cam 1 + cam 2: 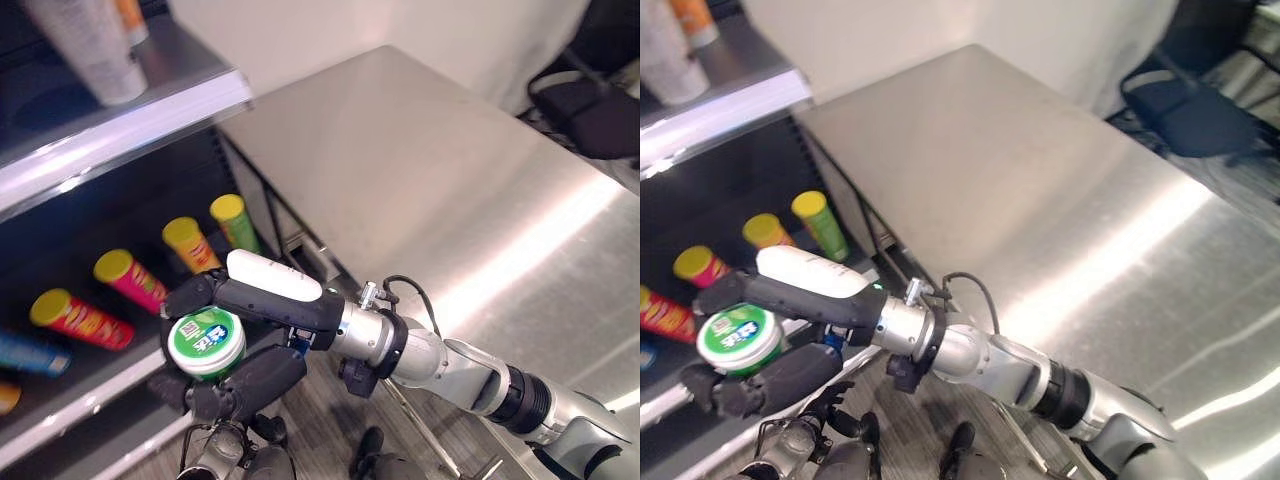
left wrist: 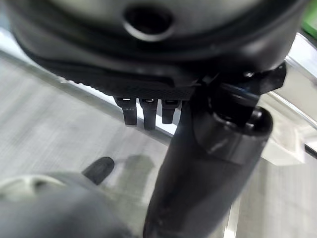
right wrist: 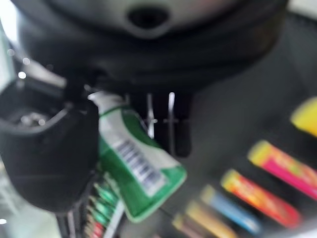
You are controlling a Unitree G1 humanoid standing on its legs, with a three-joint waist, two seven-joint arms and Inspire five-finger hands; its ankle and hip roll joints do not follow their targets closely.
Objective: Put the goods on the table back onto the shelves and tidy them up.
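Our right hand (image 1: pixel 250 340), fingers gripping a green tub (image 1: pixel 207 343), should ease level into the lower shelf (image 1: pixel 70 385) beside the cans (image 1: pixel 80 320).

No text can be read; print on the green-lidded tub (image 1: pixel 207 341) is too blurred.

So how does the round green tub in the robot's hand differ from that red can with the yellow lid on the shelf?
The round green-and-white tub is short and squat; the red tube-shaped can with the yellow lid is long and slim. The tub is held in the right hand, fingers curled round it; the can stands upright on the dark shelf. Both have round lids.
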